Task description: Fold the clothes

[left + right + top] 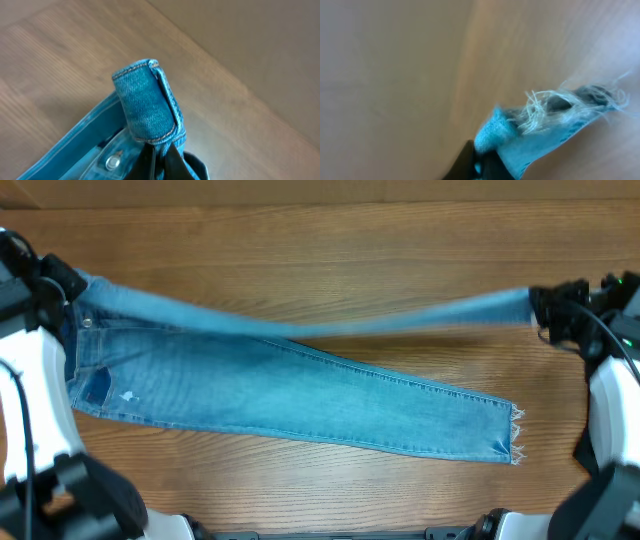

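The jeans (300, 395) stretch lengthwise across the bench (330, 230), strung between the two arms. The left pincer (60, 285) is clenched on a fold of the waistband (147, 100). In its wrist view the denim stands up out of the dark fingers (172, 161), with the metal button (112, 161) just beside them. The right pincer (548, 308) is clenched on the frayed hem (555, 107) of one leg, white threads spilling just past its tip.

That held leg hangs slack, and apparently raised, in a shallow bow from one pincer to the other. The garment's long axis is therefore the line joining them, and the cloth lies directly inward from each pincer. The other leg (400, 415) rests flat on the bench, slanting off toward the robot's side of the held one. Its hem is nearer the right pincer, though well apart from it.

Both arms are extended far from their bases, each out at its own end of the bench. As I judge it, the coming fold depends on laying the held leg over the flat one — the right arm has the shorter way to that free hem.
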`<state>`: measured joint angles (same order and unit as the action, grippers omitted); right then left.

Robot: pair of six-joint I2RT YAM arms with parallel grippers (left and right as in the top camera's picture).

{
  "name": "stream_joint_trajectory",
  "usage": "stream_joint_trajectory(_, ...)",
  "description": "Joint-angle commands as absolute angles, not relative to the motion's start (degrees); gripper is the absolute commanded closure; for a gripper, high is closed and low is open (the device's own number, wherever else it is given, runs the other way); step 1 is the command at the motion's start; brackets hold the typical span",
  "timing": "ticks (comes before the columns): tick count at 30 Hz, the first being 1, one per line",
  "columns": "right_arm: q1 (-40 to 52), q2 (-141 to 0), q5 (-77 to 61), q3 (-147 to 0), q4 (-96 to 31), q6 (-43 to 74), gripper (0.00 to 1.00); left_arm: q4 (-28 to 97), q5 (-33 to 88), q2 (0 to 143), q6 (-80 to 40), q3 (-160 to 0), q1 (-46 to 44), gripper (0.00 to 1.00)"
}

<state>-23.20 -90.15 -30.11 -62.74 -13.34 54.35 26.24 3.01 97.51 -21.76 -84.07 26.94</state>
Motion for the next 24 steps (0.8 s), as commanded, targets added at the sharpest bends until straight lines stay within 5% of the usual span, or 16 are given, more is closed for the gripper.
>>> stream_joint_trajectory(1,-21.3,-99.6,-30.8,-63.5,-2.9,64.7,0.31,23.3,8.7,107.4,-28.5,-85.4,26.0,0.76)
stream_joint_trajectory(3,-21.1,-104.6,-36.7,-63.5,5.2,64.7,0.12,24.7,13.0,112.1,-29.0,-86.2,25.8,0.27)
stream_joint_trajectory(4,-21.1,-106.0,-38.3,-63.5,6.3,64.2,0.00,26.3,13.6,113.7,-28.9,-86.7,25.9,0.26)
stream_joint_trajectory(8,-23.1,-106.4,-41.4,-63.5,0.5,52.6,0.00,29.6,13.4,114.8,-22.8,-86.8,26.7,0.07)
stream_joint_trajectory(11,-24.6,-105.1,-41.9,-63.5,-8.9,42.2,0.00,32.4,12.7,112.6,-19.4,-87.2,27.9,0.00)
stream_joint_trajectory(20,-23.7,-103.7,-29.9,-63.5,-28.2,22.1,0.00,40.8,13.2,104.9,-16.4,-90.6,29.5,0.03)
stream_joint_trajectory(24,-22.5,-103.8,-27.6,-63.5,-23.4,22.1,0.21,45.1,13.2,100.8,-15.2,-90.7,29.3,0.07)
